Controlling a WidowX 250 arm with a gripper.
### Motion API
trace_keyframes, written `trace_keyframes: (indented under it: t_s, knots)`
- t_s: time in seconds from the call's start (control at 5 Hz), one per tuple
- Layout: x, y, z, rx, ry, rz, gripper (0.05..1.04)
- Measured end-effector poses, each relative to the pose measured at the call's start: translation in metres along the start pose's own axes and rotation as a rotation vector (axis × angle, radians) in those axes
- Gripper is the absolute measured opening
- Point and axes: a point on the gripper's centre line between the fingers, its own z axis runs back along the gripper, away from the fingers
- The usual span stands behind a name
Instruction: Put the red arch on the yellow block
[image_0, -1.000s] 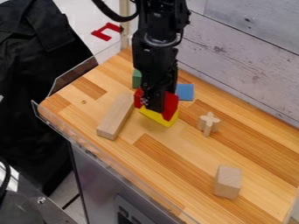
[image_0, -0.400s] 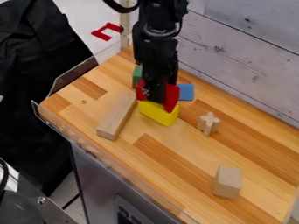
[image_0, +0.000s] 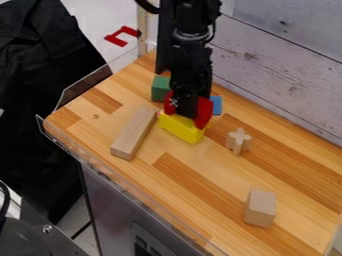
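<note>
Arch, red: pinched mid-span by the gripper, presumably to keep its legs free for seating; located over the yellow block, contact indeterminate. Green block and blue block, close behind, may restrict correction; wooden bar lies nearer the table's left edge.

Red marks my arch; yellow, the block; green, the far-left block; blue, the far-right block; striped honey-brown, my wooden counter.
</note>
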Motion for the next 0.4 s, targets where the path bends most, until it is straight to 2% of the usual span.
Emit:
trace_keyframes:
  t_s: [0.4]
  knots:
    - [-0.0003, -0.0012, -0.0004, -0.003, 0.002, -0.015, 0.571]
